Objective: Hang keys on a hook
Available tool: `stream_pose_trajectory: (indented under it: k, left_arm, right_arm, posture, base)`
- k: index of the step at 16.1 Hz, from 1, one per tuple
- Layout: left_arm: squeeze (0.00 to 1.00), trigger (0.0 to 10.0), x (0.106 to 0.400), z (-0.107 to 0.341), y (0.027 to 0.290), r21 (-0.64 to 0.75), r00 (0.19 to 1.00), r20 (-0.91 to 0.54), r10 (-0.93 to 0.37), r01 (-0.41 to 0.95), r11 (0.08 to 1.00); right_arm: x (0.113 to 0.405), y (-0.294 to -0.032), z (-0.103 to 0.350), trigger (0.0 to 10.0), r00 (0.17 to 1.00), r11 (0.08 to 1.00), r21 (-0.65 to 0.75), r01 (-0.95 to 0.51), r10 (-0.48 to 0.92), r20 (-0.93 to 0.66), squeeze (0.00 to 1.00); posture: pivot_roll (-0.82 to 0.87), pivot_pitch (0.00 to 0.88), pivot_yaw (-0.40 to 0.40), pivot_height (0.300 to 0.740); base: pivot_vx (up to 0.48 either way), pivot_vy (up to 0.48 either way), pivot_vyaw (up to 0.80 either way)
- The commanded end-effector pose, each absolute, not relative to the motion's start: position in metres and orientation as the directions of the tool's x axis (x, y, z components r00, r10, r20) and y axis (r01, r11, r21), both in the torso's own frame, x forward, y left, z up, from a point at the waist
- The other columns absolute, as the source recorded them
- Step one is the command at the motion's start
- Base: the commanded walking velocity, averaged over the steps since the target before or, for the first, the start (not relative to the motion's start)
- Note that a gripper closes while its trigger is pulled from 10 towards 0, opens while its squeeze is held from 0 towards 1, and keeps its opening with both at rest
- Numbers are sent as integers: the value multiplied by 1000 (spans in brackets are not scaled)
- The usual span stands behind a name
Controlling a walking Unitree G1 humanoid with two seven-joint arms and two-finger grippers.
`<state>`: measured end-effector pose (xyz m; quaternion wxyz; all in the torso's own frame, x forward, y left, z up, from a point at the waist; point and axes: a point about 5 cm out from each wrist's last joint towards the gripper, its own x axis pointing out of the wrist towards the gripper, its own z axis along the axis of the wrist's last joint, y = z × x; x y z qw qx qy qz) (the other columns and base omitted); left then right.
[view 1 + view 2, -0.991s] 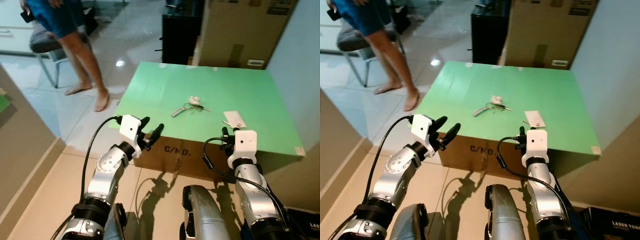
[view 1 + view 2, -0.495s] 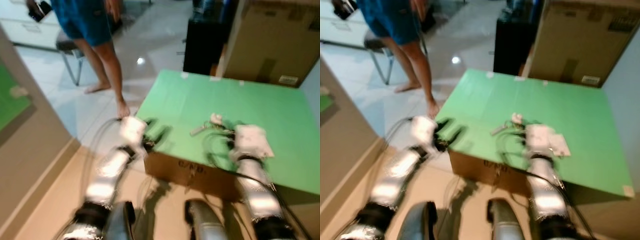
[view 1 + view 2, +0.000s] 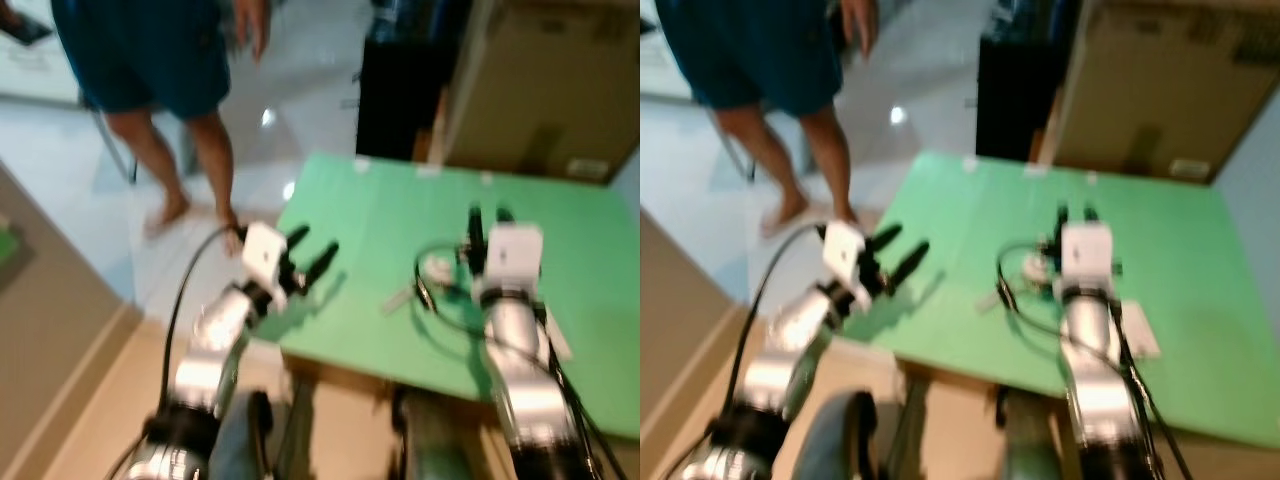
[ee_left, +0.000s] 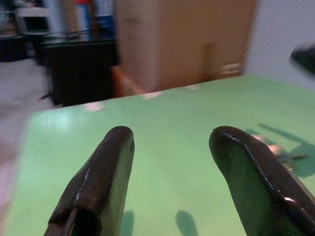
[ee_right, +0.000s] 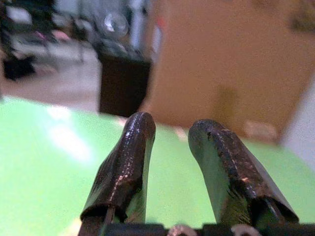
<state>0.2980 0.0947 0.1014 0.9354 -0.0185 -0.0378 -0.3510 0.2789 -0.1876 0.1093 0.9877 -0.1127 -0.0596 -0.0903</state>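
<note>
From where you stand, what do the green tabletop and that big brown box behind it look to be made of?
The green tabletop looks like a smooth, matte sheet, maybe painted board or a mat; it shows soft shadows and little glare. The brown box looks like plain cardboard, dull tan with a small white label.

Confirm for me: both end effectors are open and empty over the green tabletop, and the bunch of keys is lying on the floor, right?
Not quite. The bunch of keys lies on the green tabletop, just left of the right end effector, as the left eye view shows. The left end effector and the right one are open and empty.
</note>
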Motion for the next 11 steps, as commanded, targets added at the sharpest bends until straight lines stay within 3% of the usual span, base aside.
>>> stream_pose_trajectory:
  k: [1,4,11]
  left_arm:
    - [0,10000,297,101,89,-8,724,71,-686,688,726]
    - [0,10000,298,104,88,1,715,67,-696,697,717]
    - [0,10000,320,107,69,128,623,-62,-780,780,613]
  right_arm:
    - [279,-190,117,10000,971,958,-199,207,-177,159,0]
    - [279,-187,116,10000,974,961,-193,200,-173,147,0]
    - [271,-181,113,10000,978,965,-183,188,-166,128,0]
  posture:
    - [-212,36,40,581]
    - [-217,40,49,560]
    - [-242,72,69,556]
  base:
    - [0,0,-500]
    - [0,0,-452]
    - [0,0,0]
